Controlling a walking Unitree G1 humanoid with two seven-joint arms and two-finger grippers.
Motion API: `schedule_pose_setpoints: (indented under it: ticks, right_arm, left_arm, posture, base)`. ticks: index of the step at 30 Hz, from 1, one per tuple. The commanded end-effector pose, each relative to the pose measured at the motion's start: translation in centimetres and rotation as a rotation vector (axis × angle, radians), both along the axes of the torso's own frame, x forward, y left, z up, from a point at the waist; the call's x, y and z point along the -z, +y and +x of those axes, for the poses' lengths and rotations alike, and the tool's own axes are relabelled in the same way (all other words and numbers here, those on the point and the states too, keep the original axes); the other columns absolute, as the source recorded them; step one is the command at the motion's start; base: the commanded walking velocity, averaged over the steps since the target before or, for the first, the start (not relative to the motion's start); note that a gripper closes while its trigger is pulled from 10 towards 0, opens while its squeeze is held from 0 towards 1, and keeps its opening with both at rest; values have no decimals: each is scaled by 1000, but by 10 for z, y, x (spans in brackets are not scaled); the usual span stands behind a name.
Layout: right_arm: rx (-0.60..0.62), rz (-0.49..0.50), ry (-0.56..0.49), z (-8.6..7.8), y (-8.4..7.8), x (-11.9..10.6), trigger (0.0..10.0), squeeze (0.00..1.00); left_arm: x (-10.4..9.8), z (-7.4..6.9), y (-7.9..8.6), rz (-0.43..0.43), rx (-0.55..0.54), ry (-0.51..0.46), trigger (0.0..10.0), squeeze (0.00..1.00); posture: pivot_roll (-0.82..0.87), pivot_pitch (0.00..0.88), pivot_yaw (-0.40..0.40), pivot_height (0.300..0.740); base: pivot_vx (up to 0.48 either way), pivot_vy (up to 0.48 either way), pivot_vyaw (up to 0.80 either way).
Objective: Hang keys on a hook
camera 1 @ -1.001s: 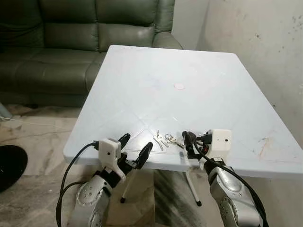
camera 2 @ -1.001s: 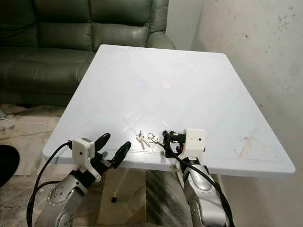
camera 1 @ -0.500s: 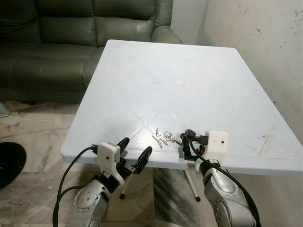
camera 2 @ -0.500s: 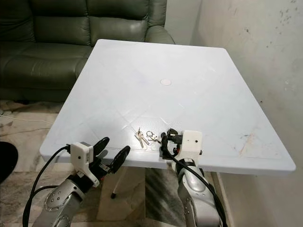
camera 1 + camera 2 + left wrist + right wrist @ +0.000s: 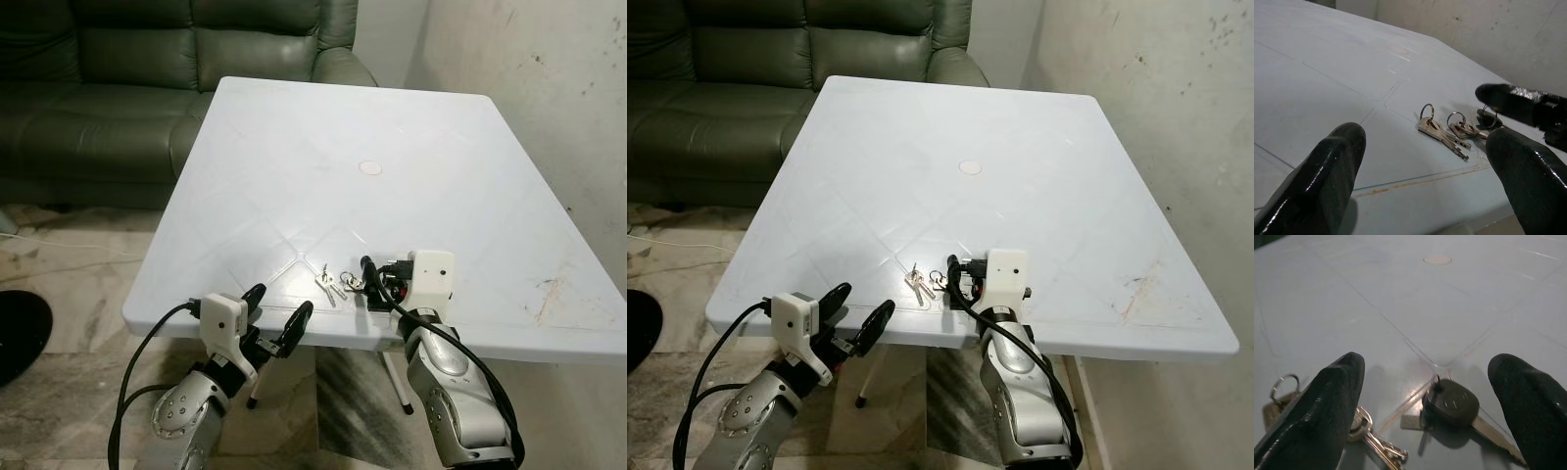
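Big green sofa (image 5: 147, 78) sits behind the white surface (image 5: 323, 127), and that surface is the anchor here, nothing else on it but the keys and a small round mark (image 5: 370, 167) out toward its middle. Down at the surface's near edge, the right hand (image 5: 370, 277) is over the top, fingers spread wide and flat, straddling the black-headed key (image 5: 1450, 404) with nothing gripped yet. The left hand (image 5: 278, 313) hangs just above the surface at the near edge, also wide, holding nothing. The keys (image 5: 338, 285) lie loose on the surface close to that near edge, a couple of silver bunches on rings with the black-headed one alongside. Risk from here, I'd say: they're flat and thin on slick plastic, so closing fingers could skate them toward the near edge and off, or pinch one ring and leave the rest. No hook that I can spot.
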State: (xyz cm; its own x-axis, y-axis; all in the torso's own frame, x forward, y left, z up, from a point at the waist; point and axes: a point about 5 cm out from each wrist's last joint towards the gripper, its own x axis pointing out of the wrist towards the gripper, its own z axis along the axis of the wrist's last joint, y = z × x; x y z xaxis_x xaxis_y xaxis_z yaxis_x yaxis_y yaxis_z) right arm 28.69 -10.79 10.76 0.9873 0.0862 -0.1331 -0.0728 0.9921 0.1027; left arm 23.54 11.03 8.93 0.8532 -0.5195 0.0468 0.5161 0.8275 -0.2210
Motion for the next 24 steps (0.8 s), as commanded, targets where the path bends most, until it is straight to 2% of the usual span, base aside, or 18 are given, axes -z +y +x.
schedule_pose_setpoints:
  ticks: [1, 14, 15, 17, 24]
  right_arm:
    - [19, -24, 18, 2, 0, 3, 10000, 0]
    - [21, -77, 38, -3, -2, 12, 10000, 0]
    - [29, -77, 28, -3, -2, 11, 3098, 0]
    - [45, -87, 16, -2, -3, 10, 157, 0]
    - [35, -135, 28, -2, -1, 13, 0, 0]
  left_arm:
    - [-4, 0, 0, -4, -3, -8, 10000, 0]
    - [-4, 0, 0, -3, -7, -7, 10000, 0]
    - [-5, 1, 0, -2, -8, -8, 10000, 0]
    - [-5, 2, -1, -2, -8, -10, 10000, 0]
    - [-5, 2, -1, -1, -12, -11, 10000, 0]
  posture:
    - [30, 102, -86, 740]
    - [28, 110, -88, 740]
    - [28, 108, -88, 740]
    - [28, 108, -87, 740]
    - [34, 110, -91, 740]
  base:
    - [0, 0, 0]
    - [0, 0, 0]
    - [0, 0, 0]
    - [0, 0, 0]
    - [0, 0, 0]
